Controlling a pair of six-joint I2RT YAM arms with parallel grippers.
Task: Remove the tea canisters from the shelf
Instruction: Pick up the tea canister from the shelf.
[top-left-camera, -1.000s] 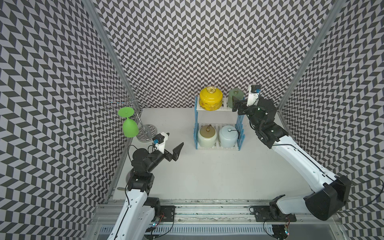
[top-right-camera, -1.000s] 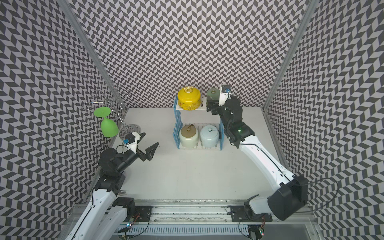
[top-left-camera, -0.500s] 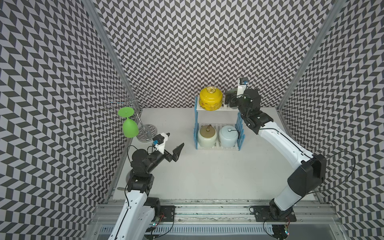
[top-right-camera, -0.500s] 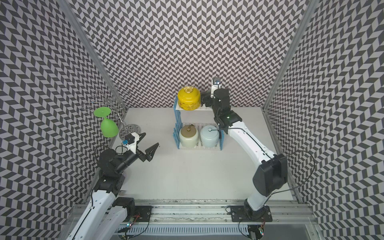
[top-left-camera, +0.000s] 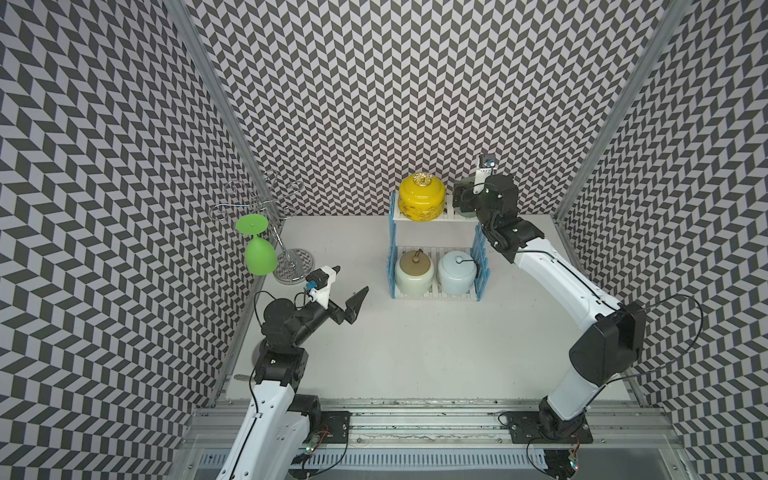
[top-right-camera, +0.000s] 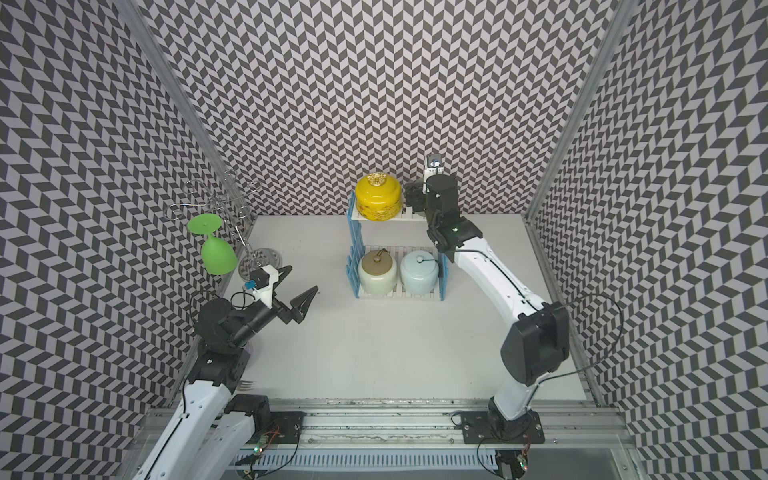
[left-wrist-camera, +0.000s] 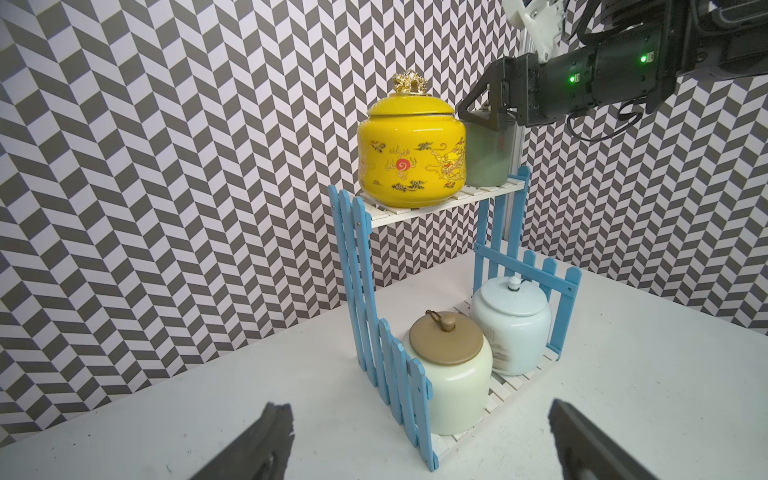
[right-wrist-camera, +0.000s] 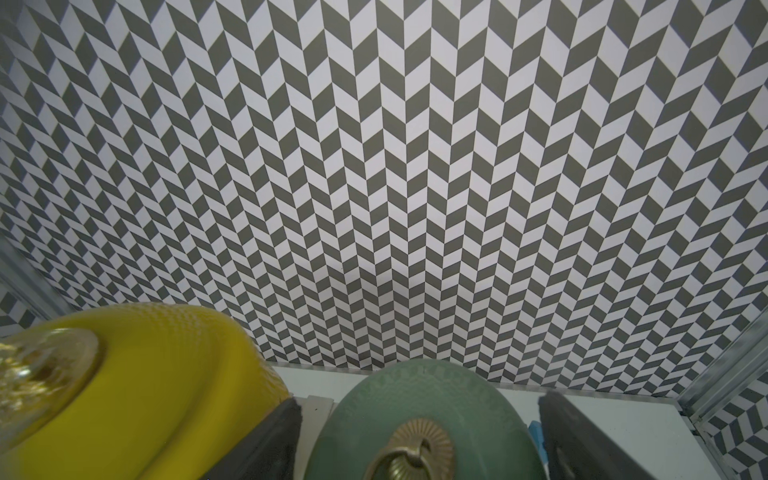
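Observation:
The shelf (top-left-camera: 392, 266) stands at the table's back. On its top tier a yellow canister (top-left-camera: 422, 199) (left-wrist-camera: 411, 158) stands beside a sage-green canister (right-wrist-camera: 424, 399) (left-wrist-camera: 488, 162). A cream canister (top-left-camera: 414, 276) and a pale blue one (top-left-camera: 457, 274) stand on the bottom tier. My right gripper (right-wrist-camera: 417, 403) (top-left-camera: 465, 199) is open and straddles the green canister's top from the front. A thin gap shows beside each of its fingers (right-wrist-camera: 274, 436). In both top views it hides most of that canister. My left gripper (top-left-camera: 351, 279) (left-wrist-camera: 417, 407) hovers open and empty over the table, left of the shelf.
A green goblet (top-left-camera: 259, 257) hangs upside down from a chrome wire stand (top-left-camera: 266, 208) at the left wall, just behind my left gripper. Patterned walls close in the left, back and right. A metal rail (top-left-camera: 415, 419) runs along the front edge.
My right arm swung in closer to the green canister, and its jaws have narrowed slightly around it. The left arm has not moved.

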